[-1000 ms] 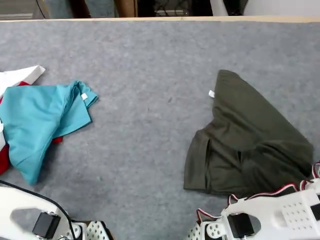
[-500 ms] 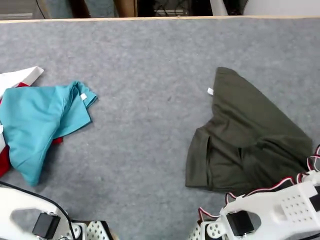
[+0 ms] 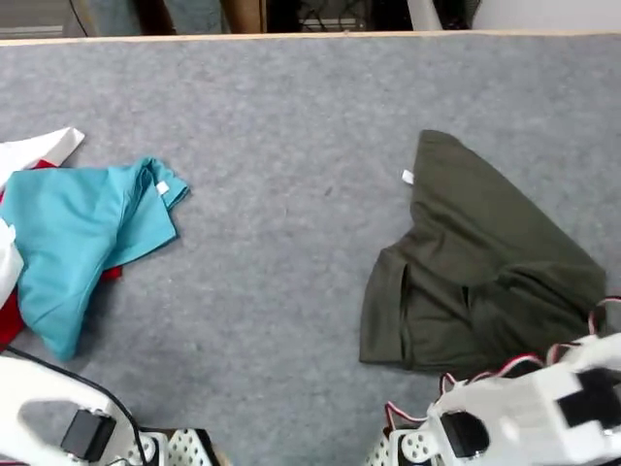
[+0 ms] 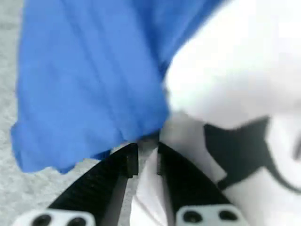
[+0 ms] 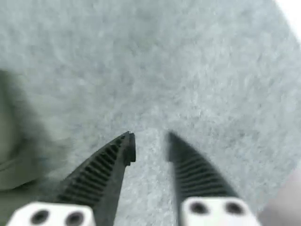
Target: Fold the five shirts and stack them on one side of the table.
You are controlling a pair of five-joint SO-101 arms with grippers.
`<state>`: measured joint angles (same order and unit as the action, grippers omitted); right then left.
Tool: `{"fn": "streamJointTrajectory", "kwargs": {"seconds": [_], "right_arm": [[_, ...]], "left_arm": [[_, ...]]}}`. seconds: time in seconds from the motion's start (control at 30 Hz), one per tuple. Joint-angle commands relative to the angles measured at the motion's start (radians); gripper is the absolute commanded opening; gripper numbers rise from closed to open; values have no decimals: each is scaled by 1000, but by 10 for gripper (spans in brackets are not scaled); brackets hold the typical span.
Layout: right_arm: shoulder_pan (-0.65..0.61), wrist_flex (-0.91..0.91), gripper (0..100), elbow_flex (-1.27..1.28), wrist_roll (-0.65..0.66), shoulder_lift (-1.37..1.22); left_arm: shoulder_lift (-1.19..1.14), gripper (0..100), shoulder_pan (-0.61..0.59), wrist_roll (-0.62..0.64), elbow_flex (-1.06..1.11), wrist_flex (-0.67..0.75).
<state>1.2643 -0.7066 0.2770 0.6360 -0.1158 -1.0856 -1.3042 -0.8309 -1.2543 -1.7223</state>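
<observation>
**Desk:** How are the grippers?

**Operator:** My right gripper (image 5: 150, 143) hangs over the bare grey felt of the table (image 3: 291, 146), jaws a little apart and holding nothing. My left gripper (image 4: 146, 162) is at the shirt heap, jaws narrowly apart. White cloth shows in the gap, but I can't tell whether it's pinched.

**Desk:** And the shirts?

**Operator:** The olive shirt (image 3: 475, 272) lies on the table's right half. Its long axis slants from the tagged end, on the far side, toward the near right corner. My right arm (image 3: 524, 417) hides its near edge. The teal shirt (image 3: 73, 233) lies crumpled on the left, running from far-right to near-left. It covers most of the white shirt (image 3: 39, 148) and the red shirt (image 3: 8, 325), and the frame edge cuts both off. I can't identify the blurred white mass beside my left gripper. The smallest thing is the olive shirt's white tag (image 3: 408, 178).
</observation>
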Motion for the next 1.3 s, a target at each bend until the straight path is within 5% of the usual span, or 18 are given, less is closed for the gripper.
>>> {"fn": "streamJointTrajectory", "kwargs": {"seconds": [0.0,0.17,0.3,0.5,0.67,0.77,0.9,1.0,1.27], "right_arm": [[-86,-150,318,-59,-15,209],[-330,-445,430,-53,-34,384],[-583,-565,428,-44,-101,390],[-830,-445,323,90,-210,236],[-910,-301,211,163,-239,56],[-910,-253,169,166,-236,-30],[-899,-242,103,168,-236,-56],[-895,-238,19,165,-236,-44],[-904,-244,14,170,-238,119]], "left_arm": [[115,134,47,118,-162,-38],[272,202,145,215,-185,-40],[422,220,298,325,-68,-40],[582,220,613,445,403,-32],[519,216,788,624,786,239],[466,188,791,689,871,377],[446,23,756,703,852,434],[450,35,699,703,788,427],[508,29,426,887,466,425]]}}
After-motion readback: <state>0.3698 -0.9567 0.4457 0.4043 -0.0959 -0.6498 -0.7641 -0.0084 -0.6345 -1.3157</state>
